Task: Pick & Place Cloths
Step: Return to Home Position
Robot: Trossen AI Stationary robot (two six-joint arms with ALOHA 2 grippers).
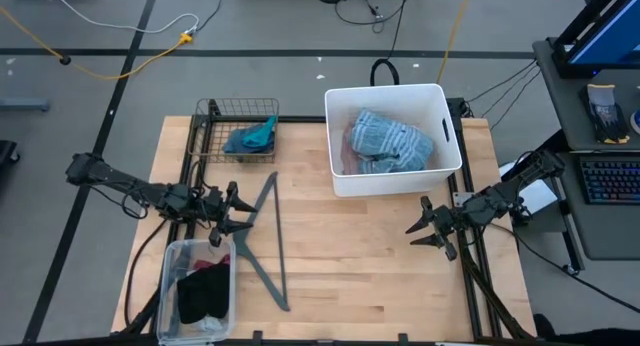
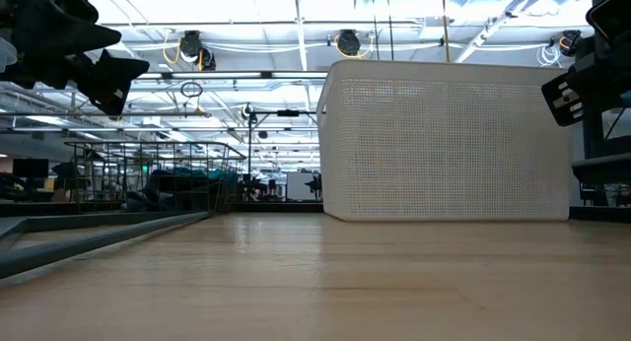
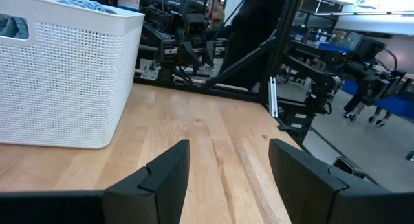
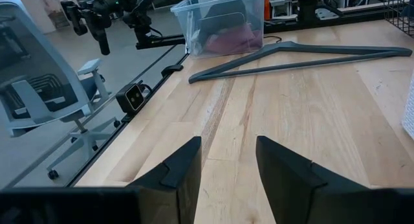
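A blue-plaid shirt (image 1: 392,138) lies bunched in the white tub (image 1: 440,104), with a pink piece (image 1: 350,158) at its left side. Teal and blue cloths (image 1: 253,135) sit in the wire basket (image 1: 215,111). Black and maroon pieces (image 1: 203,286) fill the clear bin (image 1: 170,261). My left gripper (image 1: 243,212) hovers open above the table by the grey hanger bar (image 1: 265,241), touching nothing. My right gripper (image 1: 422,231) hovers open near the table's right edge, below the tub in the high view. Both wrist views show only bare wood between the open fingers.
The hanger bar (image 4: 297,54) lies flat on the wood between the clear bin (image 4: 223,20) and the table's middle. The tub (image 2: 444,139) stands at the far right, the wire basket (image 2: 148,173) far left. Bare wood (image 1: 350,256) spreads between the two grippers.
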